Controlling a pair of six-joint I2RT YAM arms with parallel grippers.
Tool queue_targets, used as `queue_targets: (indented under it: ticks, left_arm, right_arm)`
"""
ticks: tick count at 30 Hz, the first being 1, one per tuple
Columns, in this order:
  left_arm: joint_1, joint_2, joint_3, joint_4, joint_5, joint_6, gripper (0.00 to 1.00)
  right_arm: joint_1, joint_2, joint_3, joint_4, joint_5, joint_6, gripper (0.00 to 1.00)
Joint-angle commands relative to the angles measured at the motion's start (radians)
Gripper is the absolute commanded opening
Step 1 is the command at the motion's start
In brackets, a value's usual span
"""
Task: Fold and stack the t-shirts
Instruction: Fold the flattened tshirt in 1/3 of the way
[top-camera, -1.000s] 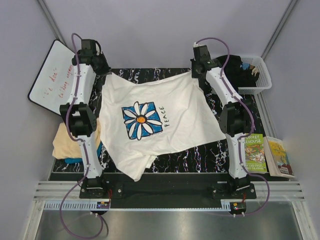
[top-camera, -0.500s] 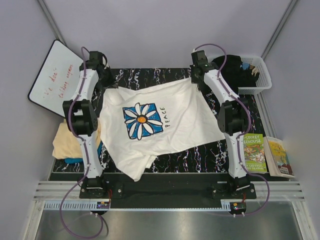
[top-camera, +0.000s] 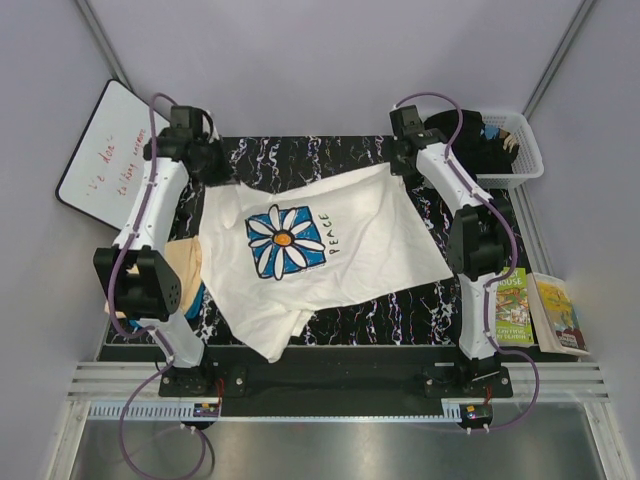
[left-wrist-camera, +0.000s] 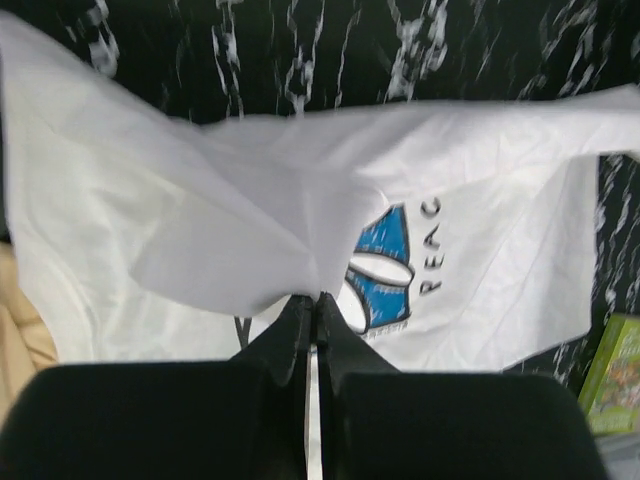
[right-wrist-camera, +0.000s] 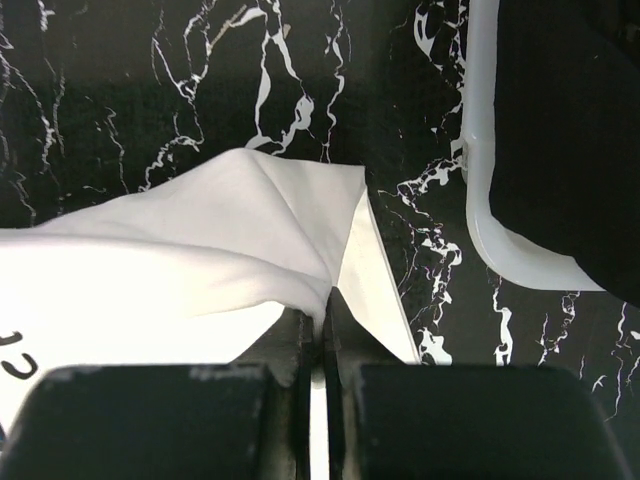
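My left jaws are shut tight on one far corner of the white t-shirt (top-camera: 300, 250). My right jaws are shut tight on the other far corner. The shirt lies spread on the dark surface (top-camera: 300, 155) between my two arms, daisy side up, with its far edge lifted a little.

I think I am folding its far side over toward the daisy. To do this well, I should pull both corners gently and evenly, so the cloth goes smooth and does not bunch. The near end looks rumpled, so that may need fixing too.

The peach t-shirt (top-camera: 183, 262) and a bit of the blue one (top-camera: 202, 296) lie by my left arm. The white basket (top-camera: 530, 152) by my right arm holds dark cloth (top-camera: 465, 130).
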Motion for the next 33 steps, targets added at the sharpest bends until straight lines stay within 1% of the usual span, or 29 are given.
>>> queue_targets:
  ticks: [1, 3, 8, 11, 12, 14, 15, 16, 17, 18, 22, 27, 31, 33]
  left_arm:
    - [-0.044, -0.029, -0.167, -0.087, -0.007, 0.004, 0.0]
    - [-0.061, -0.056, -0.232, -0.097, -0.023, -0.029, 0.0]
    - [-0.088, -0.07, -0.322, -0.133, -0.052, -0.071, 0.0]
    - [-0.09, -0.06, -0.342, -0.14, -0.072, -0.074, 0.0]
    - [-0.091, -0.057, -0.341, -0.145, -0.078, -0.074, 0.0]
    - [-0.091, -0.04, -0.332, -0.156, -0.096, -0.075, 0.0]
    - [-0.091, -0.035, -0.329, -0.162, -0.099, -0.074, 0.0]
    - [-0.09, -0.024, -0.329, -0.165, -0.098, -0.074, 0.0]
    - [-0.091, -0.02, -0.332, -0.168, -0.095, -0.077, 0.0]
    - [-0.091, -0.015, -0.338, -0.166, -0.089, -0.077, 0.0]
    - [-0.104, 0.002, -0.372, -0.168, -0.052, -0.071, 0.0]
    - [-0.116, -0.003, -0.427, -0.168, -0.029, -0.059, 0.0]
    - [-0.12, -0.017, -0.465, -0.166, -0.035, -0.054, 0.0]
    - [-0.12, -0.021, -0.473, -0.166, -0.038, -0.054, 0.0]
  right_arm:
    - [-0.006, -0.009, -0.001, 0.015, 0.069, -0.027, 0.01]
    - [-0.007, 0.031, 0.019, 0.017, 0.093, -0.029, 0.04]
    - [-0.006, 0.132, 0.102, 0.006, 0.146, -0.026, 0.09]
    - [-0.007, 0.14, 0.099, -0.008, 0.162, -0.023, 0.24]
    - [-0.006, 0.135, 0.082, -0.017, 0.165, -0.024, 0.26]
    - [-0.007, 0.118, 0.056, -0.023, 0.185, -0.021, 0.49]
    - [-0.006, 0.109, 0.027, -0.028, 0.198, -0.018, 0.67]
    - [-0.006, 0.102, 0.01, -0.029, 0.207, -0.015, 0.75]
    - [-0.007, 0.082, -0.004, -0.031, 0.208, -0.015, 0.77]
    - [-0.006, 0.071, -0.031, -0.037, 0.208, -0.015, 0.86]
    - [-0.006, 0.008, -0.09, -0.042, 0.209, -0.012, 0.87]
    - [-0.006, 0.003, -0.113, -0.042, 0.21, -0.012, 0.87]
    - [-0.006, 0.054, -0.087, -0.031, 0.169, -0.018, 0.73]
    - [-0.006, 0.08, -0.041, -0.028, 0.146, -0.01, 0.74]
